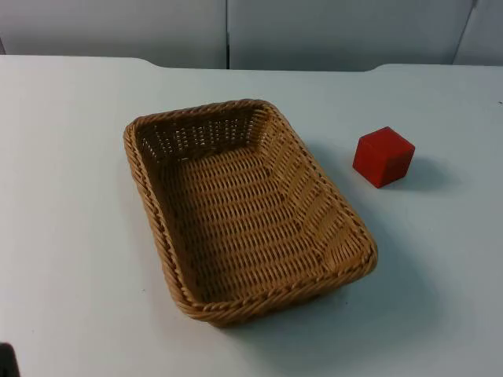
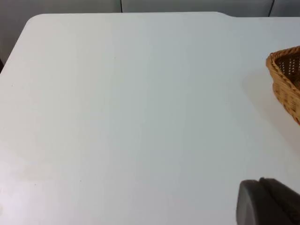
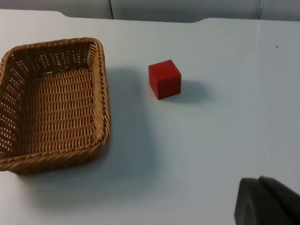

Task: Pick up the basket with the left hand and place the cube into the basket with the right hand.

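From above I see the whole wicker basket lying empty on the white surface, the red cube beside it, apart. My left pincer faces one basket corner; my right pincer faces basket and cube. Both pincers are shut.
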`<action>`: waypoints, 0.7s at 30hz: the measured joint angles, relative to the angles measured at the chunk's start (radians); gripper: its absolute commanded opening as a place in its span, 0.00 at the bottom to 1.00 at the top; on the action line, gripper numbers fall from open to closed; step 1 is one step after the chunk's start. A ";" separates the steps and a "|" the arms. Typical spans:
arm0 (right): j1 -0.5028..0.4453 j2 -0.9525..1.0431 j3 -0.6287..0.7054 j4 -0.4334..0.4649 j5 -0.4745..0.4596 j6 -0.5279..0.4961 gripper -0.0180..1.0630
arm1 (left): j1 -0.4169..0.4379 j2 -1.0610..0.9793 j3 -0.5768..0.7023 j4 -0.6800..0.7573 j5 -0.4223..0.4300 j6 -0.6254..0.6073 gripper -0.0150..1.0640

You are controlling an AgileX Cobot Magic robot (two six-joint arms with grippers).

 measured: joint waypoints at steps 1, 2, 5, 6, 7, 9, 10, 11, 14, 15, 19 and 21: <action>0.000 0.000 0.000 0.000 0.000 0.000 0.01 | 0.000 0.000 0.000 0.000 0.000 0.000 0.01; 0.000 0.000 0.000 0.000 0.000 0.000 0.01 | 0.000 0.000 0.000 -0.024 -0.002 0.003 0.01; 0.000 0.000 0.000 0.000 0.000 0.000 0.01 | 0.000 0.003 -0.026 -0.130 -0.012 0.064 0.01; 0.000 0.000 0.000 0.000 0.000 0.000 0.01 | 0.000 0.023 -0.046 -0.216 -0.027 0.124 0.01; 0.000 0.000 0.000 0.000 0.000 0.000 0.01 | 0.000 0.057 -0.075 -0.309 -0.040 0.177 0.01; 0.000 0.000 0.000 0.000 0.000 0.000 0.01 | 0.000 0.107 -0.107 -0.381 -0.053 0.236 0.01; 0.000 0.000 0.000 0.000 0.000 0.000 0.01 | 0.000 0.191 -0.147 -0.477 -0.062 0.305 0.01; 0.000 0.000 0.000 0.000 0.000 0.000 0.01 | 0.000 0.191 -0.147 -0.477 -0.062 0.305 0.01; 0.000 0.000 0.000 0.000 0.000 0.000 0.01 | 0.000 0.407 -0.195 -0.557 -0.064 0.385 0.01; 0.000 0.000 0.000 0.000 0.000 0.000 0.01 | 0.000 0.496 -0.197 -0.579 -0.064 0.402 0.01; 0.000 0.000 0.000 0.000 0.000 0.000 0.01 | 0.000 0.762 -0.197 -0.678 -0.068 0.472 0.01; 0.000 0.000 0.000 0.000 0.000 0.000 0.01 | 0.000 0.855 -0.197 -0.730 -0.069 0.503 0.01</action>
